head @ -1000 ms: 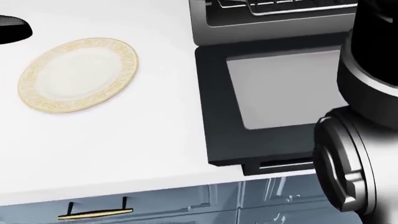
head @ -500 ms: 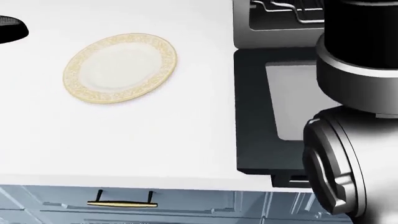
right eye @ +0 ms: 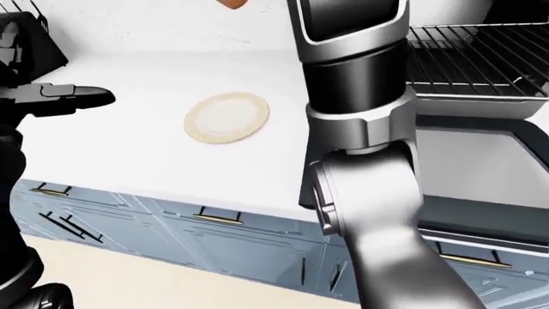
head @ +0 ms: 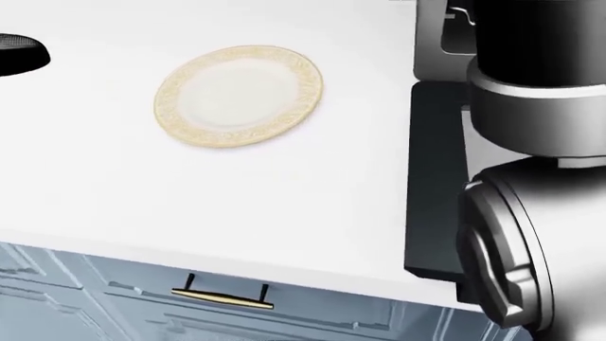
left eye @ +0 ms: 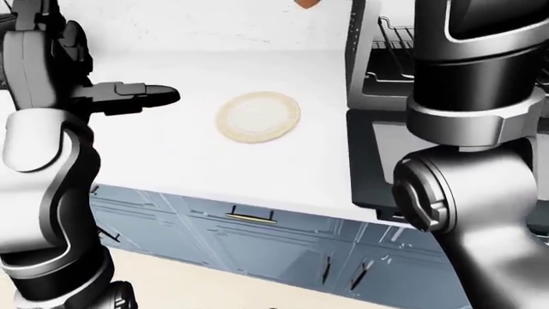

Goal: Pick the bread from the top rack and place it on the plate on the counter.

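Observation:
The gold-rimmed plate lies empty on the white counter. The oven's wire rack shows bare at the right eye view's upper right, above the lowered glass door. A small orange-brown piece pokes in at the top edge above the plate; I cannot tell if it is the bread. My right arm rises out of the top of the view, so its hand is hidden. My left hand hovers open and empty over the counter, left of the plate.
The open oven door juts out past the counter edge on the right. Blue cabinet drawers with gold handles run below the counter. My right forearm blocks much of the oven in the head view.
The whole head view has shifted: the plate and oven slid to the right in the picture, and the counter edge now tilts. My right arm covers more of the oven.

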Controlling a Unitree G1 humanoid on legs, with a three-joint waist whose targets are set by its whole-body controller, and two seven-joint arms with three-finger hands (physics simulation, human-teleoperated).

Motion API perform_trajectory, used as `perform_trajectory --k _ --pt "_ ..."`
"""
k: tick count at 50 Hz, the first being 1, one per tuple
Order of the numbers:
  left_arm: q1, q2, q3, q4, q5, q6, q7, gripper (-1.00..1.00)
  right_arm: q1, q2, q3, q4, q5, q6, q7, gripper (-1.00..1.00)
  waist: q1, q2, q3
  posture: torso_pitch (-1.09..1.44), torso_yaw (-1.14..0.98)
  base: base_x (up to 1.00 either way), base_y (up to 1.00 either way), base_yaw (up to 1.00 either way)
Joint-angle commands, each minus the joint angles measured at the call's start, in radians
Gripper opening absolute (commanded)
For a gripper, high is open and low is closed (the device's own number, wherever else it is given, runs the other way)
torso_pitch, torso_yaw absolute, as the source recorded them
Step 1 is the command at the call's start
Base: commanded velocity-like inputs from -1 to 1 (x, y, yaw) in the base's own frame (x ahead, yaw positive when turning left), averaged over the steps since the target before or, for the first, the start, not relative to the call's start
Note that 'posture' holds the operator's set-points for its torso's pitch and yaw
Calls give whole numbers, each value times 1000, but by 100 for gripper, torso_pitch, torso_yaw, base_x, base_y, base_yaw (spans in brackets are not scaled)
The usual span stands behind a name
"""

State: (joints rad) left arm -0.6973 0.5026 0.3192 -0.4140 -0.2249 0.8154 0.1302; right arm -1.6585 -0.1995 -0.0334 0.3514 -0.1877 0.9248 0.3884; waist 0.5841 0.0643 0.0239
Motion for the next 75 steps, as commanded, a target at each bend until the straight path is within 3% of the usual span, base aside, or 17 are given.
perform_trajectory --k 1,33,48,75 --pt "-29 17 12 -21 11 -31 3 100 -38 -10 -11 -13 1 -44 -16 -100 4 3 -29 0 59 0 0 0" --pt "-29 9 10 -27 30 -24 -14 100 -36 -11 -40 503 89 -470 -131 -100 135 -3 -47 0 75 0 0 0" --pt "-21 3 8 -37 38 -22 -20 100 12 4 -47 645 116 -584 -191 -100 196 -3 -52 0 83 0 0 0" --pt "-22 1 10 -41 43 -34 -35 100 91 29 -47 838 45 -766 -274 -100 281 -1 -58 0 90 0 0 0"
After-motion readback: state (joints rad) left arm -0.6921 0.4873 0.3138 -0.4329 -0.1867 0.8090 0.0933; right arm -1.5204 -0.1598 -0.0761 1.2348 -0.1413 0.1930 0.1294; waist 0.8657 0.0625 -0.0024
